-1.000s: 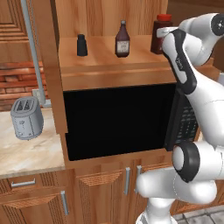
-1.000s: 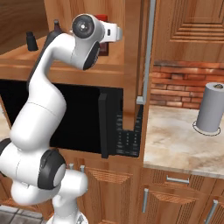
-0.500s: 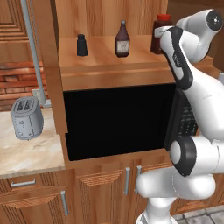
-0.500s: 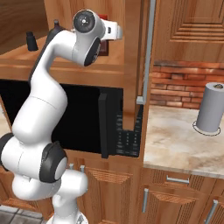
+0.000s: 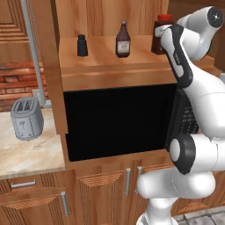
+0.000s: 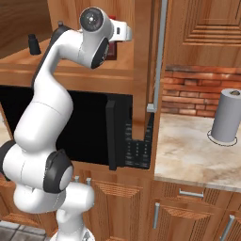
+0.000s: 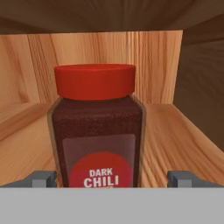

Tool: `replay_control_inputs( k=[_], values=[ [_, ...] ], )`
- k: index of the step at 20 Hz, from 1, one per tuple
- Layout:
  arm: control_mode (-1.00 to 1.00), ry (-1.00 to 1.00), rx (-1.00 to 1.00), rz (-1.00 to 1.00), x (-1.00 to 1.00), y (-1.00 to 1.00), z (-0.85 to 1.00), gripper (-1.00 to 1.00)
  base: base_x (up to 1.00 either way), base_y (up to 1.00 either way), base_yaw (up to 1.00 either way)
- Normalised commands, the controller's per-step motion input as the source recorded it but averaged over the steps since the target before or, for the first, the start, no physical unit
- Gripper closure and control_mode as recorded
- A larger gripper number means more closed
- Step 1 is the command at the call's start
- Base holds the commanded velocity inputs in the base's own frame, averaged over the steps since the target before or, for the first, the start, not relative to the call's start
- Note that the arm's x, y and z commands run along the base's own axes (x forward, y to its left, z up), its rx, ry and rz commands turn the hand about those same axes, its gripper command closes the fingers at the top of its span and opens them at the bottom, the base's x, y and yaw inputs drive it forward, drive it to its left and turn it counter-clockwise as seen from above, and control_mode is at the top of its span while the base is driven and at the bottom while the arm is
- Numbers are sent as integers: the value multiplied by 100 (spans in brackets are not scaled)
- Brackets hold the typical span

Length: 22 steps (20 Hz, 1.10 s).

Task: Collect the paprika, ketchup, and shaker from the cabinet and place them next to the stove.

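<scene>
Three containers stand on the cabinet shelf: shaker at the left, ketchup in the middle, paprika at the right end, partly hidden by the arm in the left base view. The hand is right up at the paprika, and the fingers are spread wide, one tip on either side of the jar, gripping nothing. Red cap, dark powder, a round red label reading "DARK CHILI". Below the shelf sits the big black microwave. A toaster stands on the bench to the left, a paper towel roll on the bench to the right.
</scene>
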Motion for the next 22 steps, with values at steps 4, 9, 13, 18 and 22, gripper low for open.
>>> replay_control_inputs(
  k=[4, 9, 13, 18, 22],
  values=[
    [-100, 3, 0, 0, 4, 1, 0, -100, 0, 0, 0],
    [-100, 3, 0, 0, 9, 1, 0, -100, 0, 0, 0],
    [-100, 2, 0, 0, 12, 4, 0, -100, 0, 0, 0],
    [-100, 0, 0, 0, 4, 8, 0, -100, 0, 0, 0],
    [-100, 0, 0, 0, 0, 1, 0, -100, 0, 0, 0]
  ],
)
